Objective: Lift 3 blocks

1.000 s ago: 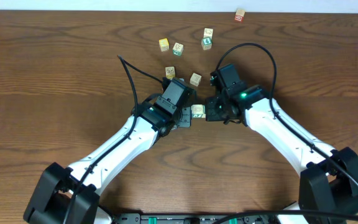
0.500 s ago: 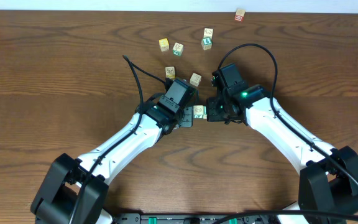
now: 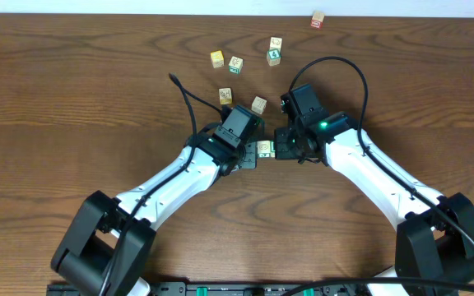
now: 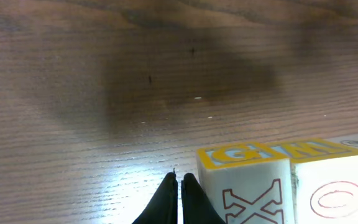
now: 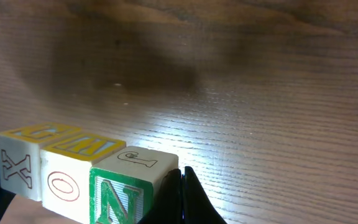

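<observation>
Bench centre, seen from above: the three blocks (image 3: 262, 148) form a short row, end to end, between the two arms. The left fingers (image 4: 176, 198) are pressed together, their tips against the outer side of the X block (image 4: 247, 193). The O block (image 4: 334, 194) sits next in line. The right fingers (image 5: 185, 198) are likewise pressed together, bearing on the green N block (image 5: 126, 194) at the opposite end. The X and O blocks have white tops. The row appears to hang clear of the bench (image 3: 72, 107), though its underside is out of frame. Several loose blocks (image 3: 235, 64) lie toward the far edge, and a reddish block (image 3: 318, 18) sits almost at it.
</observation>
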Robot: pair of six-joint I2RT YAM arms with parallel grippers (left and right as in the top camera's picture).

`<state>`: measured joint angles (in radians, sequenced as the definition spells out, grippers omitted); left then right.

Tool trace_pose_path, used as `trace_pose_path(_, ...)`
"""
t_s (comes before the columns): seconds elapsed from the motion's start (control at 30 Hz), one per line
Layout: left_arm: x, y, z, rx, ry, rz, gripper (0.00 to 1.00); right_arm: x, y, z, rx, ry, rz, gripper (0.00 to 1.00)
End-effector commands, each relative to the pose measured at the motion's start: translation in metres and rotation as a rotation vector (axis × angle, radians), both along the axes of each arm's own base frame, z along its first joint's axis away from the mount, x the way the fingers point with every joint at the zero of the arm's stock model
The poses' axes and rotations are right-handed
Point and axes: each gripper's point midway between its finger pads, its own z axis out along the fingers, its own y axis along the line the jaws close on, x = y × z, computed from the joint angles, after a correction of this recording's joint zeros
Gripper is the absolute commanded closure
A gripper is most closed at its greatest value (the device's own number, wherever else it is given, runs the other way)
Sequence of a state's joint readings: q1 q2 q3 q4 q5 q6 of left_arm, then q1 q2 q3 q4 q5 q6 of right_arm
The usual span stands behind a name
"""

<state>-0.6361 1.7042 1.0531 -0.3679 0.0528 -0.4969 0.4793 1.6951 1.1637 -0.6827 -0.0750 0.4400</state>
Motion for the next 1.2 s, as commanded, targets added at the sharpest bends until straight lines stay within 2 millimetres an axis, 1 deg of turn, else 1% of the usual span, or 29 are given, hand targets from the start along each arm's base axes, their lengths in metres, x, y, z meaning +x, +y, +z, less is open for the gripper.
trace_pose_path(0.0, -0.022, -0.048, 0.009, -0.139, 0.046, -0.147, 0.93, -0.013, 0.046, 0.015, 0.184, 0.033, 0.108, 0.99)
trace_pose_path(0.17, -0.022, -0.048, 0.009, -0.140, 0.046, -0.147, 0.93, -0.013, 0.046, 0.011, 0.178, 0.044, 0.107, 0.99)
trace_pose_path(0.37, -0.022, -0.048, 0.007, -0.138, 0.048, -0.146, 0.93, -0.013, 0.045, -0.005, 0.158, 0.077, 0.102, 0.99)
trace_pose_path(0.43, -0.022, -0.048, 0.003, -0.134, 0.054, -0.146, 0.93, -0.012, 0.046, -0.013, 0.153, 0.088, 0.101, 0.99)
trace_pose_path(0.53, -0.021, -0.049, -0.002, -0.131, 0.058, -0.146, 0.93, -0.010, 0.047, -0.019, 0.149, 0.095, 0.100, 0.99)
trace_pose_path(0.63, -0.020, -0.050, -0.009, -0.126, 0.066, -0.145, 0.93, -0.009, 0.046, -0.021, 0.145, 0.092, 0.099, 0.99)
trace_pose_path(0.77, -0.020, -0.050, -0.021, -0.116, 0.085, -0.137, 0.92, -0.004, 0.039, -0.024, 0.101, 0.072, 0.081, 0.99)
trace_pose_path(0.87, -0.019, -0.051, -0.029, -0.112, 0.091, -0.137, 0.93, -0.003, 0.040, -0.028, 0.095, 0.071, 0.097, 0.99)
trace_pose_path(1.0, -0.020, -0.050, -0.044, -0.096, 0.118, -0.135, 0.93, -0.003, 0.038, -0.043, 0.076, 0.092, 0.094, 0.99)
trace_pose_path(1.07, -0.021, -0.049, -0.049, -0.090, 0.128, -0.132, 0.93, -0.002, 0.037, -0.047, 0.067, 0.095, 0.091, 0.99)
trace_pose_path(1.17, -0.019, -0.049, -0.050, -0.086, 0.122, -0.130, 0.93, 0.000, 0.033, -0.054, 0.036, 0.092, 0.082, 0.99)
